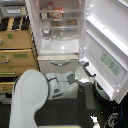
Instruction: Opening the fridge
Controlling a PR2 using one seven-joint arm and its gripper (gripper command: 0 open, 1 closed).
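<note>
Exterior view: you see the fridge standing at the top centre of the frame, its large upper door already swung wide toward the exterior view's right, so the lit interior with its shelves is exposed. The door's inner face, with its moulded racks and a green label, is turned toward the camera, and its long axis runs from upper left to lower right. Below the open compartment a pale lower drawer sits shut. The robot's white arm rises from the bottom left, and its tool reaches out to the exterior view's right, near the lower inner edge of the door. The door's free edge lies farther right of the tool and below it; judge any further swing as a push in that direction. You cannot tell at this resolution whether the tool is spread or pressed together, nor whether it touches the door. Only one arm shows clearly. A wooden drawer cabinet stands to the exterior view's left of the fridge, just beside it.
</note>
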